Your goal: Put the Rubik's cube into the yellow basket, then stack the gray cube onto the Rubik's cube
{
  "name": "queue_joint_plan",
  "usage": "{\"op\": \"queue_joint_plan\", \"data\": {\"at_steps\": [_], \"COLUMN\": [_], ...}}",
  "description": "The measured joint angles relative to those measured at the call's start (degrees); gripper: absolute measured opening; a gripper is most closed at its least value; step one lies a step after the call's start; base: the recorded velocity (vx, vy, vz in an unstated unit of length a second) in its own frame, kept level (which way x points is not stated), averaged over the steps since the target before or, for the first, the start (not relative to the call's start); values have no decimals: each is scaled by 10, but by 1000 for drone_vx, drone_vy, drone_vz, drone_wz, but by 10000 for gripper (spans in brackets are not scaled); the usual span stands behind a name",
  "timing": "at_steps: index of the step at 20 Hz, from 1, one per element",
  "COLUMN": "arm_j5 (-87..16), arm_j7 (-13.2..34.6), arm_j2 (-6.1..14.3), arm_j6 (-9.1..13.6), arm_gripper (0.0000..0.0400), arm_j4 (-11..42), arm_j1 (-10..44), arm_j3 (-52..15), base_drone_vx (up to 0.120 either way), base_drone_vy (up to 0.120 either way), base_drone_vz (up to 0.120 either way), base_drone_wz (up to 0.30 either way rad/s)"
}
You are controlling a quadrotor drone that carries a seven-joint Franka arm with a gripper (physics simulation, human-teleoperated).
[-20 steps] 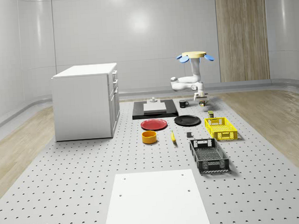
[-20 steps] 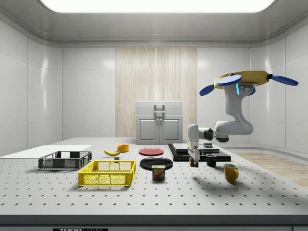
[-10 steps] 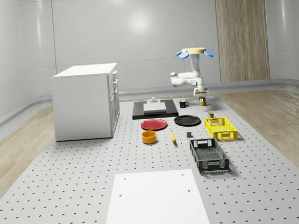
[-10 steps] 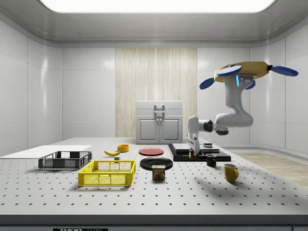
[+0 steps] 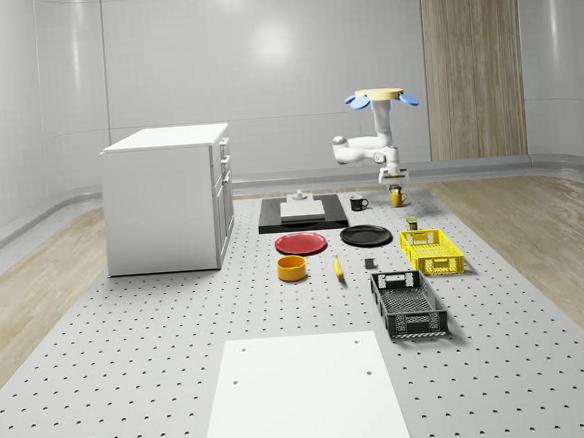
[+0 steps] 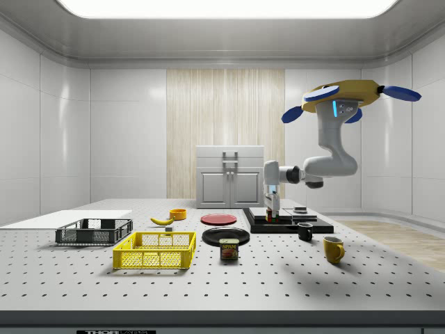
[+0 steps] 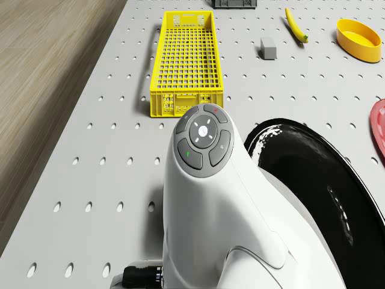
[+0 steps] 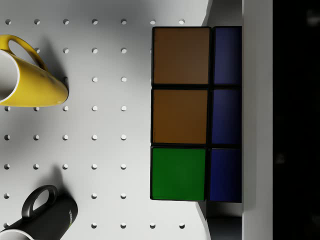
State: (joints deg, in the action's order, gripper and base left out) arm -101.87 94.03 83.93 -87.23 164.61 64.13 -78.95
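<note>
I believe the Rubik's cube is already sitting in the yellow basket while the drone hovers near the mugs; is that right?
Not quite: the side view shows the Rubik's cube held up in the gripper, above the table, while the yellow basket holds nothing. The drone does hover near the mugs.

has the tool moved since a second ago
Yes. In the side view the tool, holding the Rubik's cube, has risen and shifted toward that view's left, from level with the black mug to above it.
</note>
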Motion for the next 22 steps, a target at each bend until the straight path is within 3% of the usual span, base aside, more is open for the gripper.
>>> {"op": "queue_joint_plan", "data": {"at_steps": [22], "arm_j5": [11], "arm_j7": [4], "arm_j2": [27], "arm_j6": [-25], "arm_gripper": [321], "arm_j4": [-1], "arm_j1": [5], "arm_j3": [-4], "base_drone_vx": [120], "base_drone_vy": [0], "base_drone_vz": [0], "base_drone_wz": [0]}}
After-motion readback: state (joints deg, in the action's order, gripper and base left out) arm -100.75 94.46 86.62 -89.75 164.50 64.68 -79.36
